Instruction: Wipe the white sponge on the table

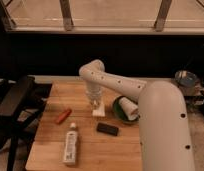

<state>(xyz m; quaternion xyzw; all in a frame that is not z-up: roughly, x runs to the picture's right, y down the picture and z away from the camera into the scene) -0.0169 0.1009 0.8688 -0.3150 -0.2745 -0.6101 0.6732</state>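
Take the white sponge [98,111] as landmark on the desk [50,155]. To its left lies a small orange-red stick [63,116], and to its lower left a long capped white tube [71,145]. The sponge itself sits near the desk's middle. Directly above it, touching or nearly so, hangs the end effector [96,102]; it is shut, but whether it is pinching the sponge cannot be told. To the sponge's lower right lies a black bar [107,129], and to its right a green bowl [120,116] holding a white cup [127,107]. The step in hand looks like securing the sponge. Next comes downward pressure and a sideways sweep over bare wood, clear of these neighbours.
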